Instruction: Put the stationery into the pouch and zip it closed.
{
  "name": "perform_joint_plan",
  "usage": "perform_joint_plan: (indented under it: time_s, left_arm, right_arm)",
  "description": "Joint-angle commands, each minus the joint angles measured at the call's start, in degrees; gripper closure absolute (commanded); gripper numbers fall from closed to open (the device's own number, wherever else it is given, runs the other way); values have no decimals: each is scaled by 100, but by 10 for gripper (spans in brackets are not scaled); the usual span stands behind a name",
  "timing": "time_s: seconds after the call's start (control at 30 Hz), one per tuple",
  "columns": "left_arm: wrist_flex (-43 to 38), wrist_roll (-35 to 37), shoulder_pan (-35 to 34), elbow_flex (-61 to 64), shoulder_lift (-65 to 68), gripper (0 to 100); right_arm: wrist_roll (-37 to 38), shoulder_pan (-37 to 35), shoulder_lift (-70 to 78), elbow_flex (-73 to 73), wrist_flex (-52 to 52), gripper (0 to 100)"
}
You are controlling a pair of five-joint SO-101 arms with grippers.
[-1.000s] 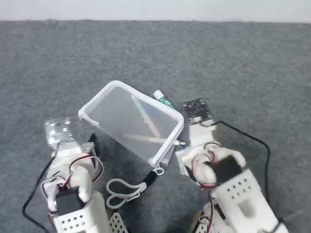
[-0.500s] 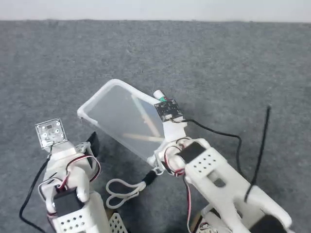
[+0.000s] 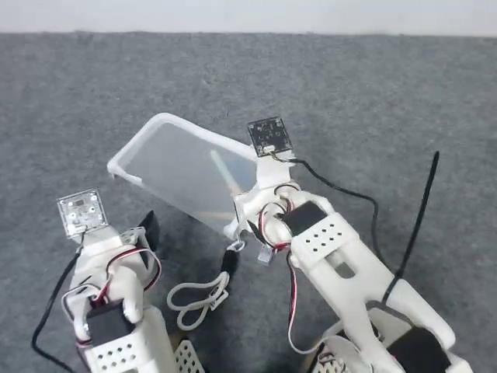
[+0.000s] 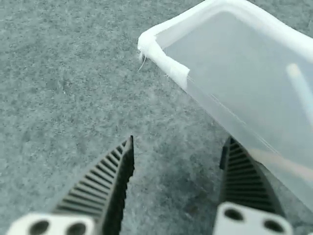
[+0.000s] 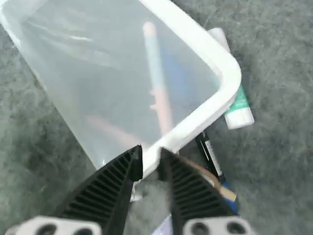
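The right arm has swung in over the pouch (image 3: 175,167) in the last second, and the right gripper (image 5: 149,157) now has its fingers just starting to open by the white rim at the corner nearest the arms. With a push from the closed fingers the pouch has slid and turned across the grey surface (image 3: 388,93), away from where it lay, and its wrist strap (image 3: 196,297) has trailed after it. The left gripper (image 4: 178,147) hangs low beside the pouch's other corner, fingers spread wide and holding nothing. In the right wrist view a white tube (image 5: 234,105) and a dark pen (image 5: 209,154) lie outside the rim, partly under the pouch; whether the pencils seen through the wall are inside I cannot tell. So this looks like repositioning, with loading unfinished and zipping not yet begun
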Motion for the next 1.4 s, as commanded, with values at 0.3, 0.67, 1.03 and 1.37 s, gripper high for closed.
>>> perform_joint_plan:
  time_s: [0.3,0.67,1.03,1.37]
  left_arm:
    - [-193,123,-26,-382,-123,722]
    - [-193,123,-26,-382,-123,722]
    - [-193,123,-26,-382,-123,722]
    - [-185,114,-26,-374,-123,722]
  right_arm:
    - [-1020,-1297,-66,-396,1103,827]
    - [-1600,-1956,514,9,400,832]
    - [-1626,-1947,1543,-26,40,832]
    - [-1521,-1938,1771,-62,66,957]
